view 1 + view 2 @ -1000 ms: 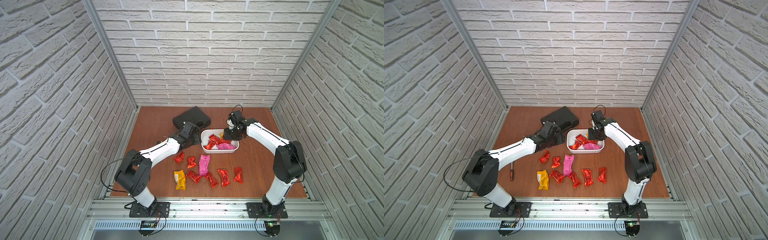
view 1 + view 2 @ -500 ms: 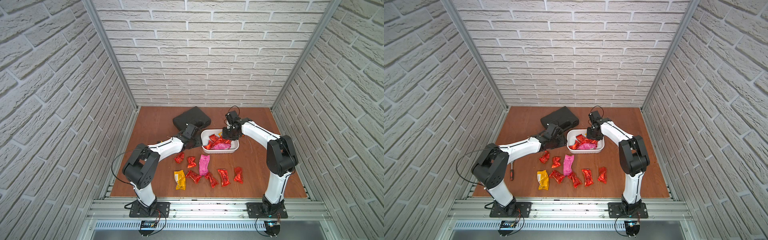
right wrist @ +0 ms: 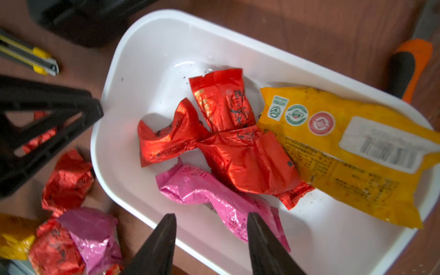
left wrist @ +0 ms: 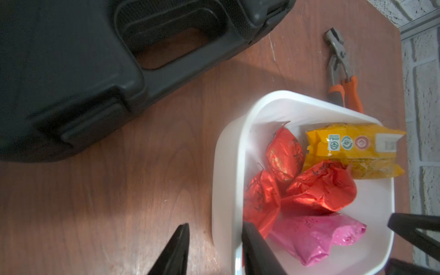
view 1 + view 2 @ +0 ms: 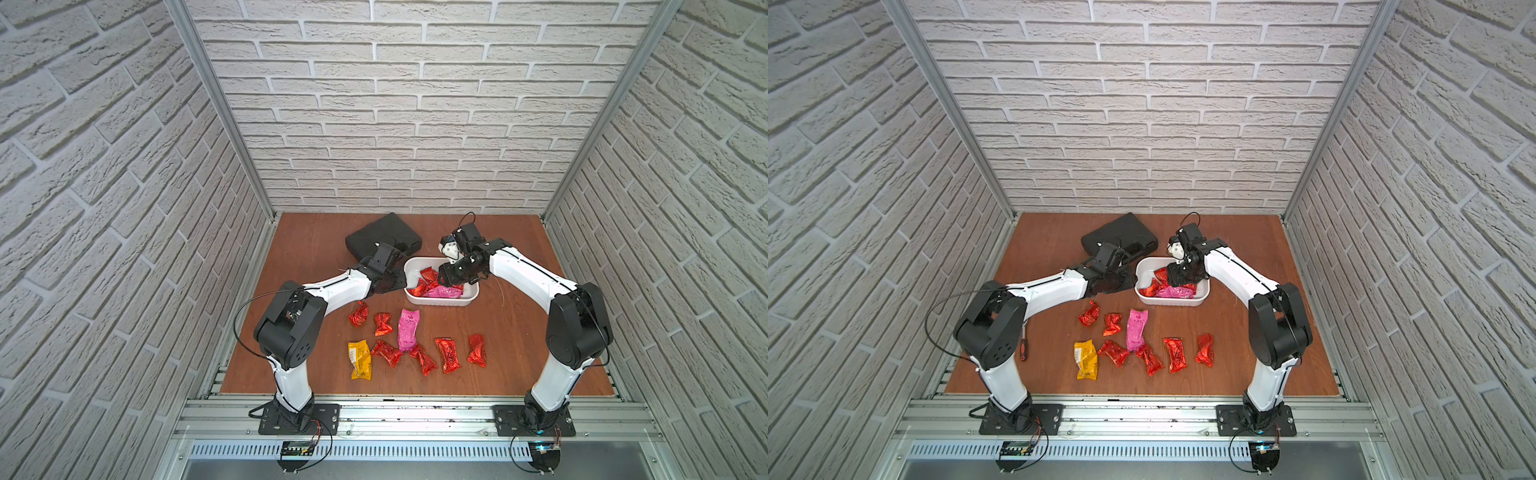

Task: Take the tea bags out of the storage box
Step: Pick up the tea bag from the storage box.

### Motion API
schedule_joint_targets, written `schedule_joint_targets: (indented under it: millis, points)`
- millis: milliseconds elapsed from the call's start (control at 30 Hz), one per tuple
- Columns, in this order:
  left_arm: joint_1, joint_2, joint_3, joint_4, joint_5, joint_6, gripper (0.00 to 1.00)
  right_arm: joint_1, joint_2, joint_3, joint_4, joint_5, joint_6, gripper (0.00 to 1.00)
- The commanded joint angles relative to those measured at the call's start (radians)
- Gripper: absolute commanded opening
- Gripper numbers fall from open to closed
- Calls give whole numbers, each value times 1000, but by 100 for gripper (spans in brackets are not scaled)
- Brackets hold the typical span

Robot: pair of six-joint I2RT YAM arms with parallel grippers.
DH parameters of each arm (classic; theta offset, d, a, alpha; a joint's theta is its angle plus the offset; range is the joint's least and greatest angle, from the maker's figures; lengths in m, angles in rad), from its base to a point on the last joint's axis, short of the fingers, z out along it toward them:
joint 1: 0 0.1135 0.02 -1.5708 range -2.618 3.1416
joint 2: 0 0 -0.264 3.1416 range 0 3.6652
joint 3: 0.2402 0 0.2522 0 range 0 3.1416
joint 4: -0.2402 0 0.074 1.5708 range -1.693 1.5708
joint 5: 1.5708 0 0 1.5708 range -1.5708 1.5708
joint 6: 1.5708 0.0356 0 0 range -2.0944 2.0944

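Observation:
The white storage box (image 5: pixel 440 302) (image 5: pixel 1171 302) sits behind the table's middle and holds red (image 3: pixel 238 152), pink (image 3: pixel 204 190) and yellow (image 3: pixel 345 142) tea bags. In front of it several more tea bags lie on the table, among them a pink one (image 5: pixel 408 328) and a yellow one (image 5: pixel 360 359). My left gripper (image 4: pixel 215 225) (image 5: pixel 398 277) straddles the box's left wall (image 4: pixel 226 166): one finger is inside against the wall, the other outside with a small gap. My right gripper (image 3: pixel 210 228) (image 5: pixel 442 275) hangs open over the pink tea bag and the front wall, holding nothing.
A black hard case (image 5: pixel 382 241) lies behind and to the left of the box. Orange-handled pliers (image 4: pixel 342 71) rest behind the box, a yellow utility knife (image 3: pixel 31 57) lies to its left, and a screwdriver (image 5: pixel 1022 349) lies near the left arm's base. Brick walls enclose three sides.
My left gripper has slid right up to the box's left wall and its jaws have narrowed round it. My right gripper has turned a little, still over the box's contents.

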Motion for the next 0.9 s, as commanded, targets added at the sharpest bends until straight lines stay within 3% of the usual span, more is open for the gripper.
schedule_joint_targets:
  millis: [0, 300, 700, 800, 867]
  points:
    - [11, 18, 19, -12, -2, 20, 41, 3, 1, 64, -94, 9, -291, 54]
    - [13, -31, 1, 21, -22, 43, 55, 2, 139, 148, -182, -2, -388, 52]
    - [13, -128, -108, 202, -34, 47, 57, 2, 223, 135, -145, 34, -389, 48]
    - [13, -135, -112, 207, -35, 48, 57, 4, 236, 144, -146, 28, -392, 43]
    - [14, -133, -110, 202, -34, 46, 57, 3, 242, 149, -149, 18, -394, 35]
